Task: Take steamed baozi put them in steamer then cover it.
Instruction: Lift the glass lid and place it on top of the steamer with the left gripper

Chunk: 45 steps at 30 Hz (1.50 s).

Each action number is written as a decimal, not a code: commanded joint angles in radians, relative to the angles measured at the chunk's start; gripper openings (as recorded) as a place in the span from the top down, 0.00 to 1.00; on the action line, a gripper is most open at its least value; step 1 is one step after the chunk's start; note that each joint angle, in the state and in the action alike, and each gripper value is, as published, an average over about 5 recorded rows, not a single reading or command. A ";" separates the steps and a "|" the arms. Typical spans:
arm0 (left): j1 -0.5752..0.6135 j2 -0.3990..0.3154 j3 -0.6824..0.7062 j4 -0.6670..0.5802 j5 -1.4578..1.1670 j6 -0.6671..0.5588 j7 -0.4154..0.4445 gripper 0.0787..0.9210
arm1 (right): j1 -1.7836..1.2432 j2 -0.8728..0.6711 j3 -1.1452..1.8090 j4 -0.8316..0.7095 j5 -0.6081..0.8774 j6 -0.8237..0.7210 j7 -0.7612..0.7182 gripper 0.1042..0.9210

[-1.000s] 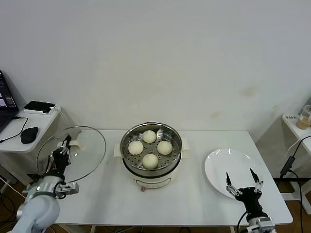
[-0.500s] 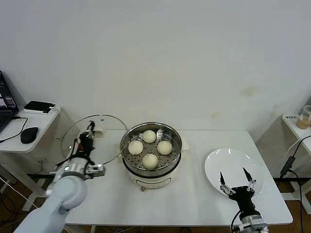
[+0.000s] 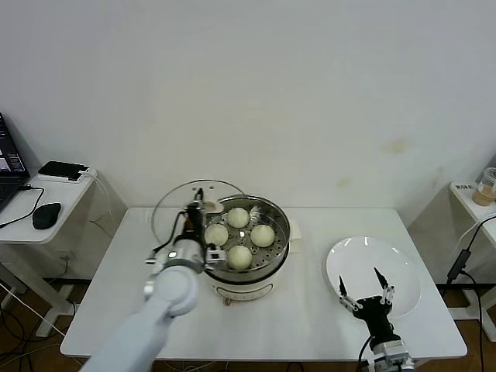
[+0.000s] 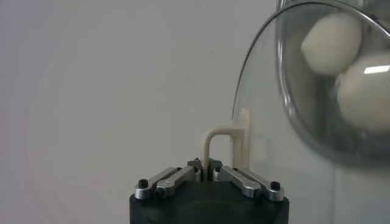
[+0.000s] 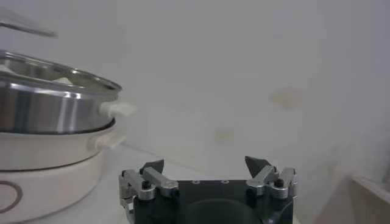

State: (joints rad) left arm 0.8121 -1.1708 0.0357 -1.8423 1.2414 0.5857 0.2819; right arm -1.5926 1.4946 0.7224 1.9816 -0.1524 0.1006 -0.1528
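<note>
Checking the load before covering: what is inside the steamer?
Four steamed baozi sit on the perforated tray inside the steamer. Beneath the tray nothing can be seen; the tray covers it.

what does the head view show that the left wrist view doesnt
Only the head view shows the whole steamer, all four steamed baozi, the white plate and the open right claw. Only the left wrist view shows the left claw shut on the cover's bar handle up close. Both show the cover held partly over the steamer, not yet on it.
</note>
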 commanded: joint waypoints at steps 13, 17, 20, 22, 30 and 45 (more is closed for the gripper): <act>-0.027 -0.263 0.101 0.146 0.172 0.010 0.039 0.94 | 0.002 0.002 -0.011 -0.013 -0.020 0.004 -0.001 0.12; -0.016 -0.262 0.089 0.145 0.177 0.004 0.039 0.94 | 0.000 0.000 -0.013 -0.011 -0.019 0.003 -0.001 0.12; -0.009 -0.262 0.082 0.143 0.181 0.001 0.038 0.94 | -0.001 -0.002 -0.014 -0.008 -0.018 0.001 -0.001 0.12; -0.006 -0.264 0.077 0.143 0.183 -0.001 0.038 0.94 | -0.002 -0.003 -0.014 -0.007 -0.018 0.001 -0.002 0.12; 0.012 -0.261 0.052 0.135 0.194 -0.009 0.038 0.94 | -0.003 -0.006 -0.016 -0.008 -0.017 0.002 -0.002 0.12; 0.039 -0.260 0.033 0.127 0.203 -0.017 0.036 0.94 | -0.005 -0.007 -0.027 -0.006 -0.018 0.001 -0.004 0.12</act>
State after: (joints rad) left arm 0.8465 -1.4251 0.0713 -1.7182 1.4402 0.5686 0.3181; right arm -1.5970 1.4877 0.6970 1.9739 -0.1705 0.1017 -0.1564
